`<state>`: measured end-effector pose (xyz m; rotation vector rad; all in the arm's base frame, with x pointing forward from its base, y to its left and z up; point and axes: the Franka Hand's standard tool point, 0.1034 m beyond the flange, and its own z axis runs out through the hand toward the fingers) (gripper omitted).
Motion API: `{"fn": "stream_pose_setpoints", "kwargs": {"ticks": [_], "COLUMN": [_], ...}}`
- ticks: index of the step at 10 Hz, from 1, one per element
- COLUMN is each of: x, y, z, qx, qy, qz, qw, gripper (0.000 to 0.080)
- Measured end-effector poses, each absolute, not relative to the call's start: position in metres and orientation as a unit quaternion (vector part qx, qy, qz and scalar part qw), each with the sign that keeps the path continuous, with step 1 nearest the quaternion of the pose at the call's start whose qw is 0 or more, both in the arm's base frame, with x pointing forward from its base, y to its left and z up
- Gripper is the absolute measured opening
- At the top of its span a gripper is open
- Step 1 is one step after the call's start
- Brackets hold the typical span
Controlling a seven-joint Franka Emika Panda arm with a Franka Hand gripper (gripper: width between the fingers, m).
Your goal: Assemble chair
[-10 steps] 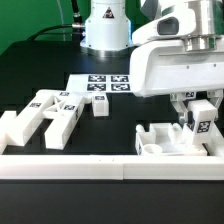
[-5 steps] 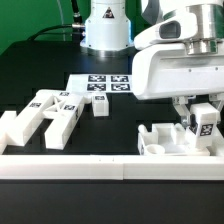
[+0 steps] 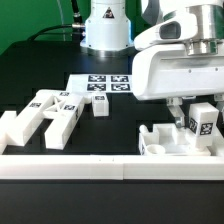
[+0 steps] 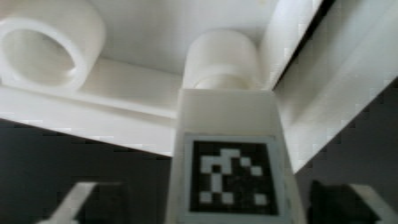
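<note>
Plainly open, the gripper (image 3: 197, 112) straddles an upright tagged leg (image 3: 203, 122), its fingers (image 4: 71, 203) standing clear on both sides.
The leg stands on the chair's slab piece (image 3: 160, 140) at the exterior view's right; other loose chair pieces (image 3: 50, 115) lie well apart toward the left, near the marker board (image 3: 105, 85).

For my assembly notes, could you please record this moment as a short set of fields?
gripper: open, straddling the tagged leg piece, with a gap on each side in the wrist view
tagged leg piece: upright on the slab piece, at the exterior view's right
loose parts: clustered at the exterior view's left, away from the gripper
marker board: lying flat behind the parts
</note>
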<state>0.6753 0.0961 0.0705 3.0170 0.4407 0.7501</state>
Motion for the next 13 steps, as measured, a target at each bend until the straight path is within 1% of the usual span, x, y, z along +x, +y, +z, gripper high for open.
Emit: {"fn": "stream_pose_setpoints", "kwargs": {"ticks": [1, 2, 4, 6, 7, 9, 10, 13], "x": [0.675, 0.675, 0.677, 0.677, 0.678, 0.679, 0.680, 0.677], "y": [0.096, 0.096, 0.094, 0.090, 0.087, 0.085, 0.083, 0.086], "z": [0.071, 0.071, 0.076, 0.086, 0.094, 0.120, 0.126, 0.120], "qx": [0.961, 0.961, 0.960, 0.958, 0.958, 0.961, 0.961, 0.965], "qy": [0.140, 0.140, 0.142, 0.147, 0.149, 0.150, 0.149, 0.150], "qz": [0.239, 0.239, 0.242, 0.245, 0.246, 0.232, 0.232, 0.214], "qw": [0.001, 0.001, 0.002, 0.005, 0.006, 0.002, 0.002, -0.001], "gripper": [0.0620, 0.0640, 0.0648, 0.0649, 0.0649, 0.0649, 0.0649, 0.0649]}}
